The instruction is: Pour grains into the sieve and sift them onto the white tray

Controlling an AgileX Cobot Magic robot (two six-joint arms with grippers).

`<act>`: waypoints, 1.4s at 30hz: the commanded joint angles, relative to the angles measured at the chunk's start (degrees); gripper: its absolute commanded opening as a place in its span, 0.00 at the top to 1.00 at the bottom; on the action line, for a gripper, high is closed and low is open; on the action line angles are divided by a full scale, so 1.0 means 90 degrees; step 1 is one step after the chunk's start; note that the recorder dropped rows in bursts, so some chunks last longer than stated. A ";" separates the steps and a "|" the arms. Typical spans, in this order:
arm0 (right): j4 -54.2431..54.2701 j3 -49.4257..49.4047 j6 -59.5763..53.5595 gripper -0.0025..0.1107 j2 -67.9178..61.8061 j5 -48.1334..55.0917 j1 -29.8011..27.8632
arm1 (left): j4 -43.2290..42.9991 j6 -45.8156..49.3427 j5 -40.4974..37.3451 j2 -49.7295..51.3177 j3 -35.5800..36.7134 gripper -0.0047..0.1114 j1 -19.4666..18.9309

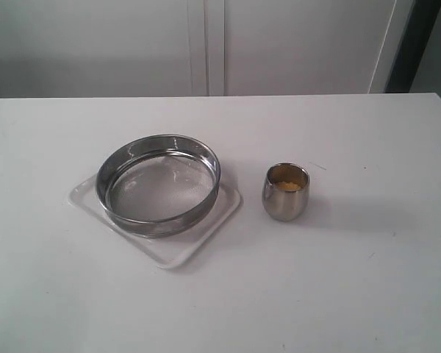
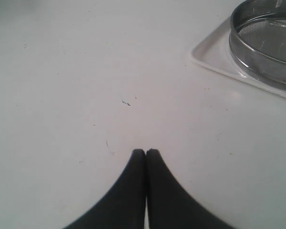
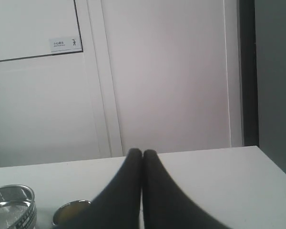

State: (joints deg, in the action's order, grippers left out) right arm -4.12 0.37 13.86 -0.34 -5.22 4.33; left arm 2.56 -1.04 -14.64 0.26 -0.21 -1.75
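Some yellow grains point(image 1: 287, 185) lie inside a small steel cup point(image 1: 284, 206), which stands upright to the right of the sieve point(image 1: 159, 184) in the exterior view, apart from it. The sieve sits on the white tray point(image 1: 184, 250), whose corners stick out beyond the sieve's rim. All rest on the white worktop point(image 1: 338, 279). The left end effector point(image 2: 146, 151) is over bare worktop to one side of the sieve, fingers pressed together, holding nothing. The right end effector point(image 3: 142, 151), on the cup's side of the sieve, is likewise closed and empty.

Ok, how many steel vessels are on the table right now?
2. The sieve sits on the white tray, left of centre; the small steel cup, holding the grains, stands apart to its right. Nothing appears hidden.
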 commanded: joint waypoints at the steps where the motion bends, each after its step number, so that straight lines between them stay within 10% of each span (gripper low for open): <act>1: -0.0034 -0.0041 -0.0105 0.98 0.0038 -0.0135 0.0016 | 0.0040 -0.0022 -0.0002 -0.0028 0.0023 0.96 0.0018; 13: -0.0061 -0.0003 -0.0840 0.98 0.0038 -0.0117 0.0016 | 0.0040 -0.0022 -0.0002 -0.0028 0.0023 0.96 0.0018; 25: -0.0399 0.2281 -0.1037 0.98 -0.2169 -0.0117 0.0016 | 0.0040 -0.0022 -0.0002 -0.0028 0.0023 0.96 0.0018; 33: -0.0375 0.2349 -0.0715 0.98 -0.4771 -0.1656 0.0016 | 0.0040 -0.0022 -0.0002 -0.0028 0.0023 0.96 0.0018; 42: -0.0411 0.1376 -0.0732 0.98 -0.8708 -0.6134 0.0016 | 0.0040 -0.0022 -0.0002 -0.0028 0.0023 0.96 0.0018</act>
State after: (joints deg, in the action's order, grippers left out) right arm -7.48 13.96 7.79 -69.81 -49.00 4.33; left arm 2.56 -1.04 -14.64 0.26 -0.21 -1.75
